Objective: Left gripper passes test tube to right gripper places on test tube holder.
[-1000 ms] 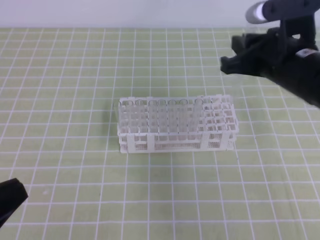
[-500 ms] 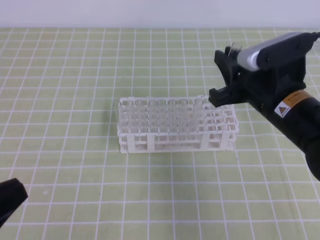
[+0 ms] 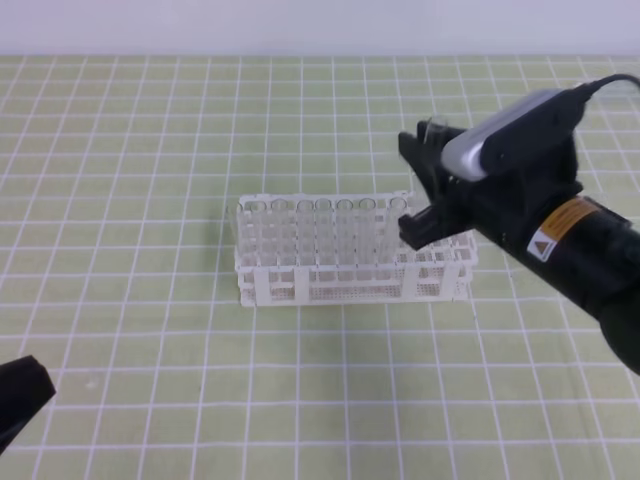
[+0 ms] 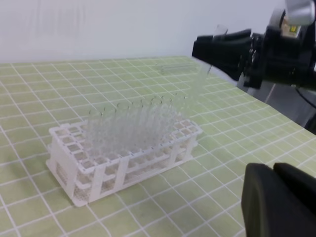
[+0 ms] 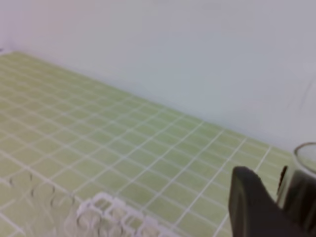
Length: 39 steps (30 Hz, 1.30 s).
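The right gripper [image 3: 425, 190] has come down over the test tube holder's [image 3: 350, 255] right end, clenched on the test tube [image 4: 200, 84]; the left gripper [image 3: 20, 398] sits closed at the green gridded mat's [image 3: 150, 150] near-left corner.

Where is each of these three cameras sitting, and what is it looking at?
Exterior high: above, looking down on the white plastic rack; right gripper holds the clear glass tube.
Left wrist: low on the left arm, facing the rack; the shut left gripper is at the lower right.
Right wrist: on the right arm, facing the green mat; gripper finger shows.
All three views show the rack.
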Motion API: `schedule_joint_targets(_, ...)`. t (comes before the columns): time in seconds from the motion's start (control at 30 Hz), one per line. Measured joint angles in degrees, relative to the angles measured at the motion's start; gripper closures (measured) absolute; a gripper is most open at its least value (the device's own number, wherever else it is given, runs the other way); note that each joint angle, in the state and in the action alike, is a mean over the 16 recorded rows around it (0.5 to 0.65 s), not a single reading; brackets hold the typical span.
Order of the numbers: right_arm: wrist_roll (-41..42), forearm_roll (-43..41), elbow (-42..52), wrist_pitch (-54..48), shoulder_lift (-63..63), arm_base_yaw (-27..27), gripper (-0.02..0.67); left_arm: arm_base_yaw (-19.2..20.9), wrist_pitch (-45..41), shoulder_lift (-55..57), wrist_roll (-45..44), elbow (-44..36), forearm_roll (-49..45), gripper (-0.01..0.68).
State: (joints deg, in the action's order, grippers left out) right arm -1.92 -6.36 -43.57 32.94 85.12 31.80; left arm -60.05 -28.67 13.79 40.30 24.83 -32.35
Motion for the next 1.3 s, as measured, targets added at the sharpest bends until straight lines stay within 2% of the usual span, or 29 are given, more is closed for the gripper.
schedule_joint_targets(0.17, -1.12, -2.34, 0.06, 1.88, 2.33, 0.00, 0.559, 0.97, 0.00, 0.08, 0.00, 0.00, -0.48, 0.667)
schedule_joint_targets(0.33, -1.16, -2.81, 0.06, 3.44, 4.67, 0.00, 0.559, 5.98, 0.10, 0.12, -0.01, 0.00, -0.89, 0.667)
schedule_joint_targets(0.47, -1.13, -2.83, 0.06, 4.68, 6.06, -0.01, 0.559, 13.11, 0.15, 0.16, -0.01, 0.00, -0.97, 0.666)
schedule_joint_targets(0.8, -0.95, -2.77, 0.06, 6.01, 8.07, -0.08, 0.559, 37.61, 2.83, -0.59, -0.28, -0.04, 2.04, 0.667)
schedule_joint_targets(0.97, -0.87, -2.49, 0.06, 6.27, 8.55, -0.26, 0.559, 47.14, 5.40, -3.46, -1.00, -1.23, 4.59, 0.667)
schedule_joint_targets(1.13, -0.82, -2.09, 0.06, 5.97, 8.79, -0.41, 0.559, 53.00, 9.34, -8.01, -1.82, -4.52, 6.85, 0.667)
schedule_joint_targets(1.3, -0.90, -1.64, 0.06, 5.45, 9.02, -0.58, 0.559, 55.38, 13.83, -12.09, -2.41, -9.20, 7.09, 0.667)
